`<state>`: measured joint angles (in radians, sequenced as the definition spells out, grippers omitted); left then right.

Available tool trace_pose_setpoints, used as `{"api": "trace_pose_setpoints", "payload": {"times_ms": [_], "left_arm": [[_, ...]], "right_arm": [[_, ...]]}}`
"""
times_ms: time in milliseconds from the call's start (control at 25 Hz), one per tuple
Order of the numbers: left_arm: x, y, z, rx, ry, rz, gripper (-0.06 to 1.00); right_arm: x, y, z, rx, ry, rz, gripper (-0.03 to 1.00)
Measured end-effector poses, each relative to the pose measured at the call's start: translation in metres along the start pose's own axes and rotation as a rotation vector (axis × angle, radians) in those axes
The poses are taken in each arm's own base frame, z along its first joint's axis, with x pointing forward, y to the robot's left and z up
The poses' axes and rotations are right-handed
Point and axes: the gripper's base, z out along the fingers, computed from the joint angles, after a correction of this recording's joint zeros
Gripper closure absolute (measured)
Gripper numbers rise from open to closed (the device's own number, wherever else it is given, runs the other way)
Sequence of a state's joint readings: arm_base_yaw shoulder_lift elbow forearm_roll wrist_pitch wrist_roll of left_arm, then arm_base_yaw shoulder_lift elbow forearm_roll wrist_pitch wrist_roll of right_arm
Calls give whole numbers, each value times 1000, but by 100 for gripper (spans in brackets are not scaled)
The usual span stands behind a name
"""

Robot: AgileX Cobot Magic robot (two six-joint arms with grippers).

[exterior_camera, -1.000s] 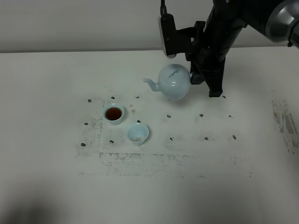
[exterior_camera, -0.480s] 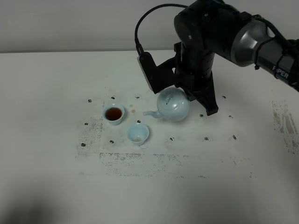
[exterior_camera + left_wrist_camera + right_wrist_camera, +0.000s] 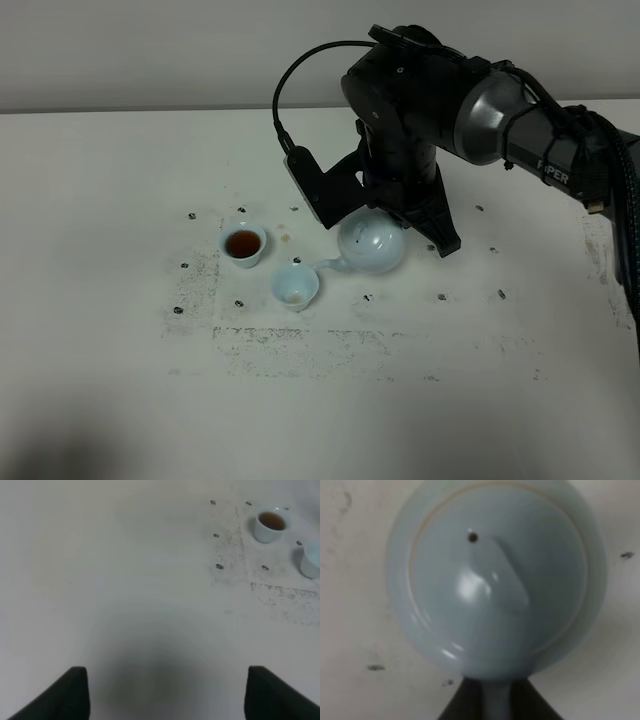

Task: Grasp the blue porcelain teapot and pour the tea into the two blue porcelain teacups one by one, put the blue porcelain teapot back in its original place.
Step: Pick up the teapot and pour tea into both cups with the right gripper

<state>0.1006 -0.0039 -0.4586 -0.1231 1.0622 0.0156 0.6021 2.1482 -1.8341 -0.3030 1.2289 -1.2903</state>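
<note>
The pale blue teapot [image 3: 371, 245] hangs just above the table, its spout [image 3: 326, 266] pointing at the rim of the nearer blue teacup [image 3: 296, 287]. That cup shows only a faint brown trace inside. The farther teacup [image 3: 243, 243] holds dark tea. My right arm [image 3: 410, 130] reaches over the pot. In the right wrist view my right gripper [image 3: 495, 705] is shut on the pot's handle, below the knobbed lid [image 3: 497, 575]. My left gripper [image 3: 167, 700] is open and empty over bare table, with the filled cup [image 3: 271, 525] and the other cup [image 3: 311, 562] far ahead.
The white table [image 3: 120, 380] has small dark marker dots and scuffed grey patches around the cups. A small tea stain [image 3: 284, 238] lies beside the filled cup. A black cable [image 3: 290, 90] loops off the right arm.
My right arm has carried the teapot forward and left from the back of the table. The spout has come down to the nearer cup's rim. The cups have not moved.
</note>
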Motion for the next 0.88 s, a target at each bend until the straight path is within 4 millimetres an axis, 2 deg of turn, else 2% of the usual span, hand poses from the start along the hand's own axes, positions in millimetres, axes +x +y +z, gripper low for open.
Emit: {"api": "trace_pose_setpoints", "payload": {"times_ms": [280,560,880], "left_arm": [[0,0,0,0,0,0,33],[0,0,0,0,0,0,33],[0,0,0,0,0,0,33]], "right_arm": [[-9,-10,-9,55,-3,-20,93],[-29,-9,-14,85,46,-88,93],[-36,-9,-19,123,118,-120,93]]}}
